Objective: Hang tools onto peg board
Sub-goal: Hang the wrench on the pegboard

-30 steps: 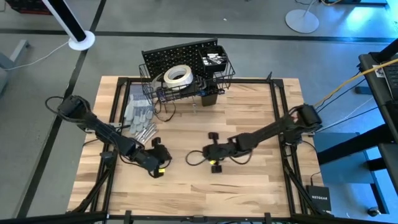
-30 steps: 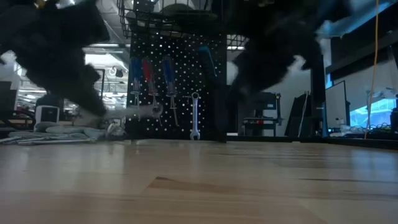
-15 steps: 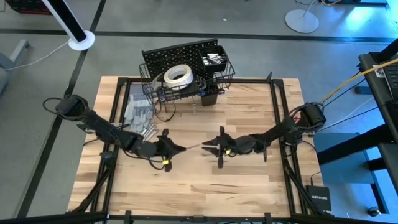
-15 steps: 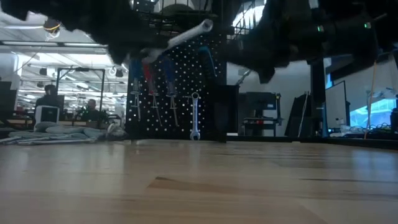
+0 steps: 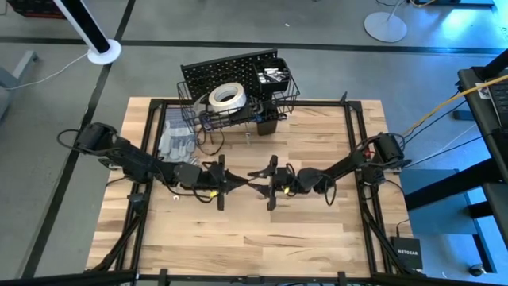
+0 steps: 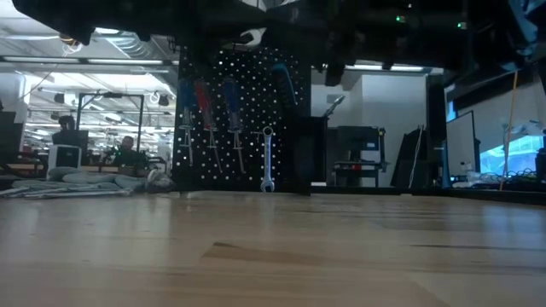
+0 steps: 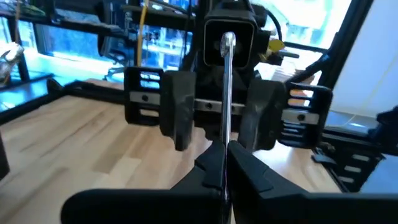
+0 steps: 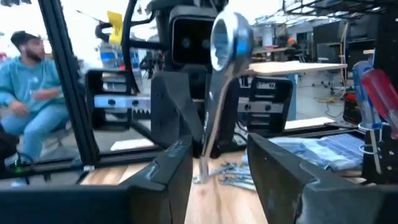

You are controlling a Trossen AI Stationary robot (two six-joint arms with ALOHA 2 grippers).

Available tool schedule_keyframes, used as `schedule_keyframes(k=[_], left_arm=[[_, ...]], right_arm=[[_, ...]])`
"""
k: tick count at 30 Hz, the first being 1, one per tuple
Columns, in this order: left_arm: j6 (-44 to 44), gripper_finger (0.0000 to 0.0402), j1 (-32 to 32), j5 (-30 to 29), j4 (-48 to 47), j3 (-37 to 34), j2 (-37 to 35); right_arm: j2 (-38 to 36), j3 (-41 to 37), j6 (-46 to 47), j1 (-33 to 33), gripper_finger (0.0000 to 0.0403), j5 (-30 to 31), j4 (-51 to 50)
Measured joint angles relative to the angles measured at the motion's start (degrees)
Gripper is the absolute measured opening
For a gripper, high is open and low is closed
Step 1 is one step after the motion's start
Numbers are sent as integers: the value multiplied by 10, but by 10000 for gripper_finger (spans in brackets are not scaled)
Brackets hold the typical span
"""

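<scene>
Wood lies bare across the near half of the surface (image 5: 254, 238), from its 6 o'clock edge up to the arms. At the centre the two grippers face each other, tip to tip, raised off the wood. The left gripper (image 5: 231, 183) is clamped on one end of a silver wrench (image 7: 227, 93), and the right gripper (image 5: 259, 173) stands spread around the wrench's far ring end (image 8: 229, 37); whether its fingers touch the metal I cannot tell. In the high view the wrench itself is almost lost between the dark fingertips. Toward 10 o'clock grey gloves (image 5: 176, 144) and loose tools (image 5: 186, 168) lie near the left edge. At 12 o'clock stands the peg board (image 5: 230, 70), its basket (image 5: 238, 111) holding a tape roll (image 5: 226, 96). From table height, screwdrivers (image 6: 205, 107) and a wrench (image 6: 268, 158) hang on it; the arms are cut off overhead.
</scene>
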Motion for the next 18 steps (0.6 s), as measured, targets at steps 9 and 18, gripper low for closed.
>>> schedule_keyframes(k=[9, 18], left_arm=[[9, 0, -1, 4, 5, 0, 6], [10, 0, -2, 3, 8, 0, 6]], right_arm=[[0, 0, 9, -15, 110, -65, 37], [0, 0, 3, -15, 15, -66, 30]])
